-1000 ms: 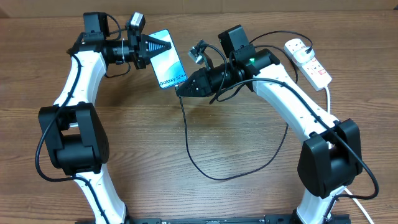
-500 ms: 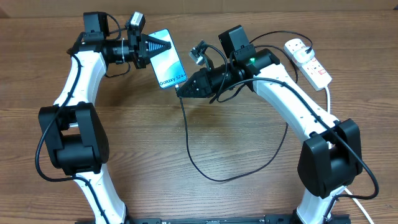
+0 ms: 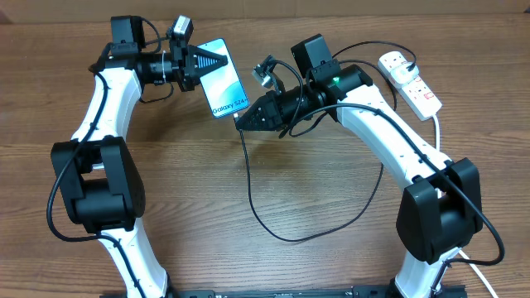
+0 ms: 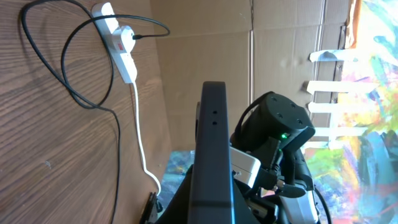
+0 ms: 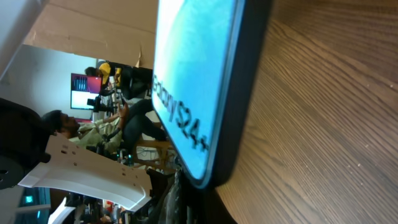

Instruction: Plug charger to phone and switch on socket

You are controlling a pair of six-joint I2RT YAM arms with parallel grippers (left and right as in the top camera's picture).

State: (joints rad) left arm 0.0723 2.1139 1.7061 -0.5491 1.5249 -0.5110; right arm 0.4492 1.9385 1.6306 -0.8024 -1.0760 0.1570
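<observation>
The phone (image 3: 224, 89), black-framed with a light-blue screen, is held off the table by my left gripper (image 3: 217, 63), shut on its top end. In the left wrist view the phone (image 4: 212, 137) shows edge-on between the jaws. My right gripper (image 3: 243, 118) is shut on the connector end of the charger's thin black cable (image 3: 263, 217), with the tip at the phone's bottom edge (image 5: 205, 175). The cable loops over the table to its plug in the white socket strip (image 3: 409, 80) at the back right, also in the left wrist view (image 4: 118, 43).
The socket's white cord (image 3: 437, 132) runs down the right side past my right arm. The wooden table (image 3: 248, 265) carries the cable loop in its middle. Cardboard walls stand behind the table (image 4: 205, 43).
</observation>
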